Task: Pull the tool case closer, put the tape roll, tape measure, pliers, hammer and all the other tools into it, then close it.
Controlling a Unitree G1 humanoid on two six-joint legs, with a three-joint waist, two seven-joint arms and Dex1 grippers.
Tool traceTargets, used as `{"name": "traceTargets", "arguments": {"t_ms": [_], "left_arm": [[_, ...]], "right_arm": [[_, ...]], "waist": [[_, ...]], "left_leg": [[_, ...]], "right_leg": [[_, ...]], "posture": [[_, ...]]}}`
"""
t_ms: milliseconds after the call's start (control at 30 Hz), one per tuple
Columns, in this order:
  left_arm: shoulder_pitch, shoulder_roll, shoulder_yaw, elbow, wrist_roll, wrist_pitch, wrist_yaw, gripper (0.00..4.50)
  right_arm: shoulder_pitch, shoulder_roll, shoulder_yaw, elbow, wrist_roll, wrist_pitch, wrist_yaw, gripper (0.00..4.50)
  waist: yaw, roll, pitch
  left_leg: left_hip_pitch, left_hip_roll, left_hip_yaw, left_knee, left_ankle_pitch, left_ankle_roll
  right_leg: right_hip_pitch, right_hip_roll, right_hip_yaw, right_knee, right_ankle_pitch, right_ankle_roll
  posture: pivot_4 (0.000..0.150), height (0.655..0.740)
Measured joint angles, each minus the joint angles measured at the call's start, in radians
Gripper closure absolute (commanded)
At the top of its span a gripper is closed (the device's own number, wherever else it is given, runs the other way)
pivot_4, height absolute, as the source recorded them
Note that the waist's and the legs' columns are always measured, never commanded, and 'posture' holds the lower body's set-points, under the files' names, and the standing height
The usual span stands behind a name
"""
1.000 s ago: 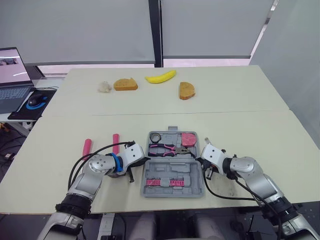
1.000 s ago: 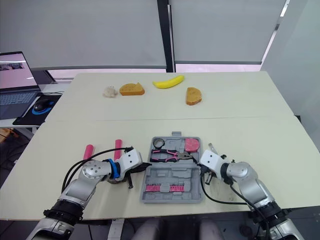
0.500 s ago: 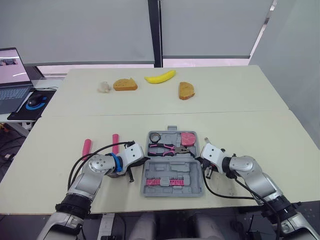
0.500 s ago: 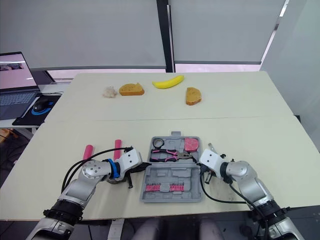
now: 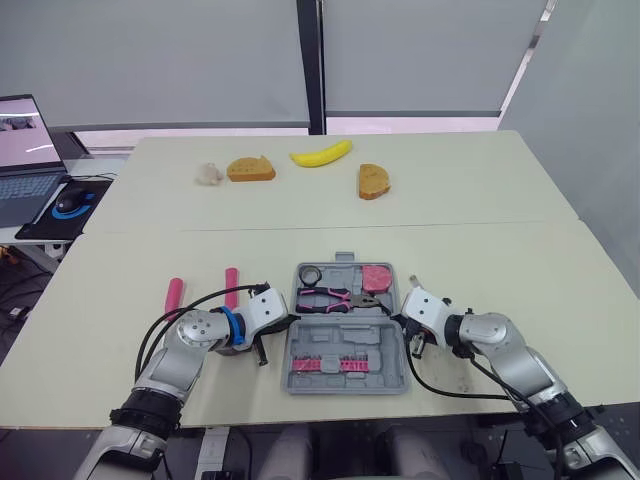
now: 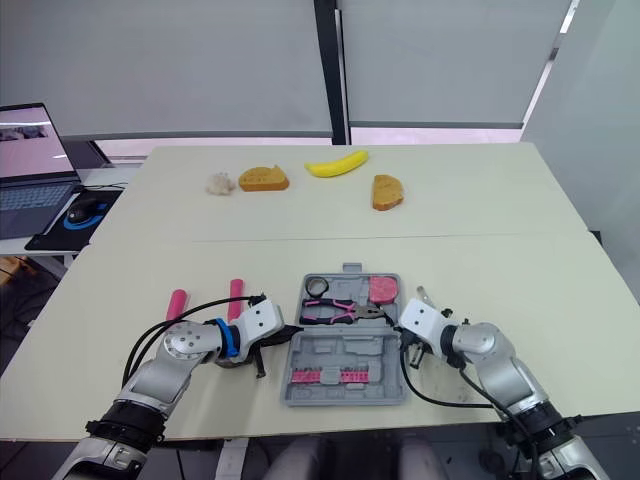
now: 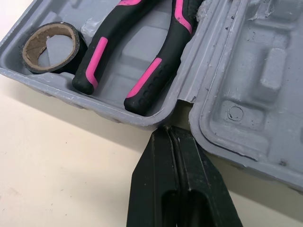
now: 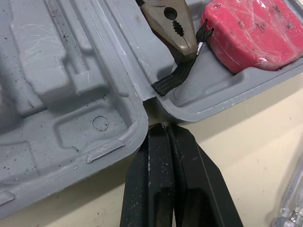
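The grey tool case [image 5: 345, 338] lies open near the table's front edge. Its far half holds a tape roll [image 7: 49, 47], pink-and-black pliers [image 7: 137, 56] and a red tape measure [image 8: 255, 28]. A pink strip of bits [image 5: 340, 365] sits in the near half. My left gripper [image 7: 169, 135] is shut, its tip touching the hinge notch on the case's left side [image 5: 284, 322]. At the notch on the case's right side, my right gripper [image 8: 164, 130] is shut too [image 5: 401, 320]. Two pink-handled tools [image 5: 173, 296] [image 5: 231, 287] lie on the table left of the case.
A banana [image 5: 322, 153], two bread pieces [image 5: 250, 168] [image 5: 373, 181] and a white lump [image 5: 208, 174] lie on the far table. A laptop [image 5: 25, 150] and a mouse [image 5: 70, 200] sit at the far left. A metal piece [image 8: 289, 208] lies beside the right gripper.
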Motion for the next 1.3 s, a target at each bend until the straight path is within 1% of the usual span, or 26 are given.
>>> {"name": "traceTargets", "arguments": {"t_ms": [100,300,433,500,533,600,633,700,767,867,1000,1133,1167,1233,1267,1300], "left_arm": [[0.004,0.011,0.000,0.000,-0.006,-0.012,-0.009,4.48],[0.001,0.074,0.034,0.037,-0.026,-0.066,-0.032,4.48],[-0.004,0.079,0.080,0.038,-0.101,-0.083,-0.075,4.48],[0.004,0.090,0.112,-0.004,-0.164,-0.055,-0.109,4.48],[0.018,0.108,0.136,-0.036,-0.203,-0.032,-0.127,4.48],[0.077,0.189,0.235,-0.113,-0.308,0.042,-0.175,4.48],[0.101,0.231,0.285,-0.127,-0.341,0.073,-0.188,4.48],[0.156,0.304,0.382,-0.135,-0.385,0.127,-0.204,4.12],[0.221,0.355,0.455,-0.139,-0.419,0.170,-0.227,3.65],[0.362,0.427,0.539,-0.152,-0.457,0.224,-0.302,2.67],[0.444,0.478,0.621,-0.108,-0.460,0.225,-0.349,1.43],[0.463,0.511,0.687,-0.046,-0.459,0.220,-0.370,0.12],[0.470,0.512,0.693,-0.044,-0.459,0.220,-0.378,0.00],[0.480,0.512,0.694,-0.043,-0.459,0.222,-0.382,0.00],[0.482,0.512,0.696,-0.043,-0.459,0.224,-0.381,0.00],[0.483,0.512,0.700,-0.044,-0.459,0.224,-0.381,0.00]], "right_arm": [[0.021,-0.016,-0.005,-0.028,0.001,0.010,-0.013,4.50],[0.080,-0.059,-0.054,-0.065,0.013,0.010,-0.029,4.50],[0.102,-0.076,-0.099,-0.092,0.028,-0.023,-0.037,4.50],[0.123,-0.094,-0.135,-0.144,0.055,-0.040,-0.031,4.50],[0.140,-0.107,-0.156,-0.177,0.073,-0.038,-0.024,4.50],[0.191,-0.141,-0.244,-0.267,0.144,-0.016,0.009,4.50],[0.213,-0.169,-0.285,-0.293,0.173,-0.009,0.026,4.50],[0.252,-0.233,-0.359,-0.329,0.219,0.009,0.068,4.50],[0.277,-0.284,-0.423,-0.350,0.261,0.032,0.109,4.03],[0.304,-0.384,-0.526,-0.372,0.346,0.075,0.200,3.45],[0.329,-0.497,-0.618,-0.383,0.430,0.108,0.316,2.57],[0.327,-0.579,-0.669,-0.375,0.486,0.125,0.405,1.63],[0.321,-0.593,-0.671,-0.366,0.494,0.126,0.425,1.40],[0.306,-0.619,-0.671,-0.344,0.508,0.126,0.453,0.94],[0.287,-0.628,-0.672,-0.332,0.516,0.125,0.464,0.52],[0.275,-0.633,-0.673,-0.326,0.521,0.124,0.471,0.21]], "waist": [[0.001,0.000,0.000],[0.002,0.000,0.000],[0.001,0.000,0.000],[0.001,0.000,0.000],[0.000,-0.001,0.001],[-0.009,-0.001,0.001],[-0.014,-0.001,0.001],[-0.019,0.000,0.001],[-0.020,0.000,0.001],[-0.020,0.000,0.002],[-0.014,0.000,0.002],[-0.003,0.000,0.002],[0.000,0.000,0.002],[0.003,0.000,0.002],[0.004,0.000,0.002],[0.004,0.000,0.002]], "left_leg": [[-0.001,0.000,0.000,0.000,0.000,0.000],[-0.001,0.000,0.000,0.000,0.000,0.000],[-0.002,0.000,0.000,0.000,0.000,0.000],[-0.003,0.000,0.000,0.000,0.000,0.000],[-0.004,0.000,0.000,0.000,0.000,0.000],[-0.004,0.001,0.000,0.000,0.000,0.000],[-0.004,0.001,0.000,-0.001,0.000,0.000],[-0.003,0.001,0.000,-0.001,0.000,0.000],[-0.002,0.001,0.000,-0.002,0.000,0.001],[-0.003,0.001,0.000,-0.002,-0.001,0.001],[-0.003,0.002,0.000,-0.002,-0.001,0.001],[-0.003,0.002,0.000,-0.002,-0.001,0.001],[-0.003,0.002,0.001,-0.002,-0.001,0.001],[-0.004,0.002,0.001,-0.002,-0.001,0.001],[-0.004,0.002,0.001,-0.002,-0.001,0.001],[-0.004,0.002,0.001,-0.002,-0.001,0.001]], "right_leg": [[0.000,0.000,0.000,0.000,0.000,0.000],[-0.001,0.000,0.000,0.000,0.000,0.000],[-0.002,0.000,0.000,0.000,0.000,0.000],[-0.003,0.000,0.000,0.000,0.000,0.000],[-0.003,0.000,0.000,-0.001,0.000,0.000],[-0.004,0.000,0.000,-0.001,0.000,-0.001],[-0.003,0.000,0.000,-0.001,0.000,-0.001],[-0.003,0.000,0.000,-0.003,0.000,-0.001],[-0.001,0.000,-0.001,-0.004,0.000,-0.001],[-0.001,-0.001,-0.001,-0.005,0.000,-0.001],[-0.001,-0.001,-0.002,-0.006,-0.001,-0.001],[-0.001,-0.001,-0.001,-0.006,-0.001,-0.001],[-0.001,-0.002,-0.001,-0.007,-0.001,-0.001],[-0.002,-0.002,-0.001,-0.007,-0.001,-0.001],[-0.002,-0.002,-0.001,-0.007,-0.001,-0.001],[-0.002,-0.002,-0.001,-0.007,0.000,-0.001]], "posture": [[0.150,0.7400],[0.150,0.7400],[0.150,0.7400],[0.150,0.7400],[0.150,0.7400],[0.150,0.7400],[0.150,0.7400],[0.150,0.7400],[0.150,0.7400],[0.150,0.7400],[0.150,0.7400],[0.150,0.7400],[0.150,0.7400],[0.150,0.7400],[0.150,0.7400],[0.150,0.7400]]}}
